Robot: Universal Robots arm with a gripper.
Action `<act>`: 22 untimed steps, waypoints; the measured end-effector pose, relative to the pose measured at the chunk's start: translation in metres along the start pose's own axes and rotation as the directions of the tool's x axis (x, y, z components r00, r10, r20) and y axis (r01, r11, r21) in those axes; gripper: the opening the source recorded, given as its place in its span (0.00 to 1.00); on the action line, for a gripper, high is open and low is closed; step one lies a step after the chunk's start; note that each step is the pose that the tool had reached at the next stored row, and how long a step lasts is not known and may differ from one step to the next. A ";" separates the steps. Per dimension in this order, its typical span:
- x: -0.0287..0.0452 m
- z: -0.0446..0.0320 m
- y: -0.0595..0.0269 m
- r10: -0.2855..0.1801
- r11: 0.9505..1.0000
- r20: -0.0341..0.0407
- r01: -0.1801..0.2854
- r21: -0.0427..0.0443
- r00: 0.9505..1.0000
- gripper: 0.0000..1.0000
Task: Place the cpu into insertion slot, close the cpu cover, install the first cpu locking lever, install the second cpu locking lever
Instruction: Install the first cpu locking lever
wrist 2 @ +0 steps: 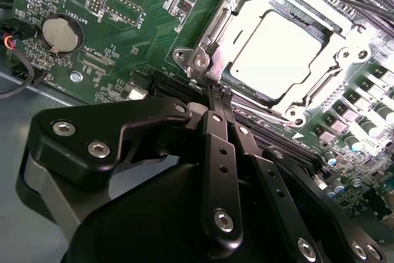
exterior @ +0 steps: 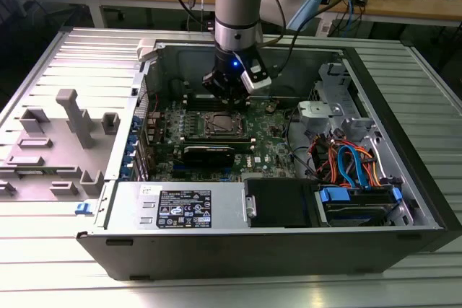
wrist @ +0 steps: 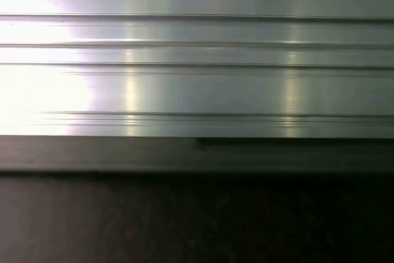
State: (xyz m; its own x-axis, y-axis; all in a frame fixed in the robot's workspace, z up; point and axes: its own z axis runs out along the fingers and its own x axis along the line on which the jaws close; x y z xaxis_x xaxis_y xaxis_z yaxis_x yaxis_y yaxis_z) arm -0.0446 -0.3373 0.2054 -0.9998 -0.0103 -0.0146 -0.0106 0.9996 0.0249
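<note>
In the exterior view, the black gripper hangs inside the open computer case, just above the square silver-rimmed insertion slot on the green circuit board. In the second wrist view, the jaws are pressed together beside the thin silver cpu cover, which is closed over the dull silver-grey square cpu. The first wrist view faces ribbed silver metal.

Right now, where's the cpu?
In the second wrist view the cpu sits in the insertion slot, framed by the closed cpu cover, just beyond the gripper tips on the green board.
</note>
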 end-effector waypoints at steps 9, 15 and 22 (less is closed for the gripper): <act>-0.0001 -0.0012 -0.0005 0.000 1.000 0.000 0.000 0.000 1.000 0.11; -0.0006 -0.0012 -0.0008 0.000 1.000 0.000 0.000 0.000 1.000 0.11; -0.0009 0.0002 -0.0021 0.000 1.000 0.000 0.000 0.001 1.000 0.11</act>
State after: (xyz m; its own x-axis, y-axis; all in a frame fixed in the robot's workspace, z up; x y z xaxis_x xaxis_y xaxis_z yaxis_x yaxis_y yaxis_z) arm -0.0438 -0.3393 0.2052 -0.9998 -0.0100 -0.0146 -0.0104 0.9997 0.0239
